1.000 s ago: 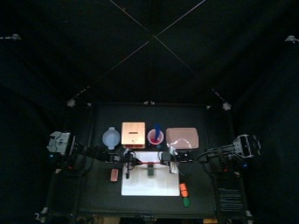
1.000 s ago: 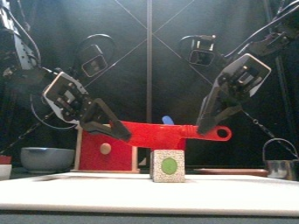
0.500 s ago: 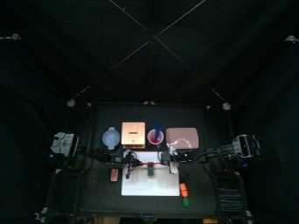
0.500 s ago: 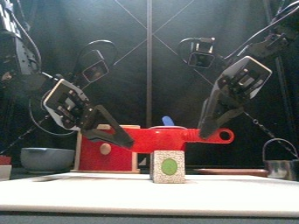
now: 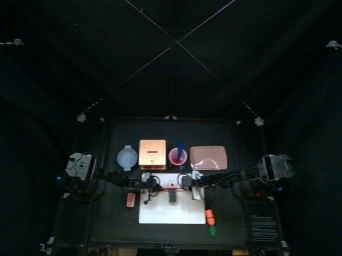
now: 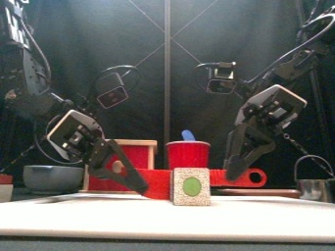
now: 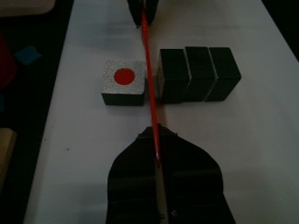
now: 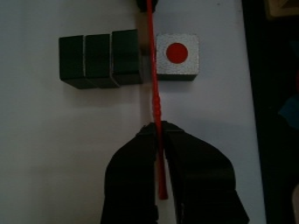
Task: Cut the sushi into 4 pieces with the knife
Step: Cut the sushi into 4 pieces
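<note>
Two black, jointed robot arms: the left arm [image 6: 23, 69] and the right arm [image 6: 309, 44] are built of dark tubular segments. Each ends in a boxy wrist faced with a pale silver plate. Below the plates, the left gripper [image 6: 131, 183] and the right gripper [image 6: 233, 174] each carry two long, slim, dark fingers [image 6: 113, 163] that taper toward the tips. Seen from the wrist views, each gripper's jaws are broad, rounded black shapes with a dull sheen, narrowing to a point. From high above, each arm shows a pale grey block among its black segments.
</note>
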`<action>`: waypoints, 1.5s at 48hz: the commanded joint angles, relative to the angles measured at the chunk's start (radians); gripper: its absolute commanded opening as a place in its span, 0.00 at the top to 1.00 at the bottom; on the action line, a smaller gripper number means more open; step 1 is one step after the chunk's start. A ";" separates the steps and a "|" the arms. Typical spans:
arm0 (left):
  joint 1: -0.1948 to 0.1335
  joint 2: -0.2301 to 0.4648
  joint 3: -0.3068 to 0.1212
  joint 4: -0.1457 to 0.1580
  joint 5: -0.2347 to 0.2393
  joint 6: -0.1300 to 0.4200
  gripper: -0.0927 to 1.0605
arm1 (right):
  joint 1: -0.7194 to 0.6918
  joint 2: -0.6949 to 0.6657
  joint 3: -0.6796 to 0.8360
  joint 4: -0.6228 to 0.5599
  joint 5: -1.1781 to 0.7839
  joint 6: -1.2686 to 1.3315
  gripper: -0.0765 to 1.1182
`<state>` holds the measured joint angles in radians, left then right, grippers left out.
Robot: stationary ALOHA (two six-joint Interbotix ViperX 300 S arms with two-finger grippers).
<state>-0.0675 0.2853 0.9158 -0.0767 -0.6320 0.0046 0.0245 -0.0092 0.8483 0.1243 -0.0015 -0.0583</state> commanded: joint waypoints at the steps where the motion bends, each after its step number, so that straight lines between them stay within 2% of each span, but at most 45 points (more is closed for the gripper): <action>1: 0.029 0.003 -0.034 0.000 0.037 0.005 0.71 | -0.018 0.002 -0.017 -0.003 -0.008 -0.003 0.91; 5: 0.055 -0.008 -0.037 0.015 0.043 0.005 0.71 | -0.051 -0.006 -0.018 -0.014 -0.003 -0.003 0.91; 13: 0.115 -0.052 -0.034 0.071 0.043 0.005 0.71 | -0.100 -0.026 -0.021 -0.029 0.008 -0.003 0.91; 21: 0.120 -0.097 -0.031 0.086 0.043 0.003 0.72 | -0.094 -0.064 -0.023 -0.026 0.026 -0.002 0.91; 25: 0.106 -0.135 -0.023 0.094 0.043 0.003 0.71 | -0.087 -0.106 -0.021 -0.021 0.060 -0.002 0.91; 33: 0.048 -0.222 0.002 0.098 0.041 0.002 0.71 | -0.026 -0.204 -0.014 -0.017 0.089 -0.002 0.91; 36: 0.029 -0.235 0.008 0.097 0.043 0.002 0.71 | 0.000 -0.224 -0.009 -0.011 0.089 -0.002 0.91; 42: -0.012 -0.225 0.006 0.092 0.043 -0.006 0.71 | 0.032 -0.222 -0.006 0.014 0.089 0.000 0.91; 48: -0.046 -0.204 -0.002 0.066 0.043 -0.006 0.71 | 0.044 -0.199 -0.002 0.043 0.089 -0.002 0.91; 62: -0.081 -0.146 -0.021 0.014 0.043 -0.008 0.72 | 0.060 -0.118 -0.002 0.069 0.083 -0.002 0.91; 72: -0.095 -0.104 -0.029 -0.003 0.043 -0.009 0.71 | 0.066 -0.095 -0.009 0.072 0.083 -0.002 0.91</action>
<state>-0.1519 0.1687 0.9112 -0.0767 -0.5937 -0.0046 0.0859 -0.1273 0.8514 0.1948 0.0859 -0.0583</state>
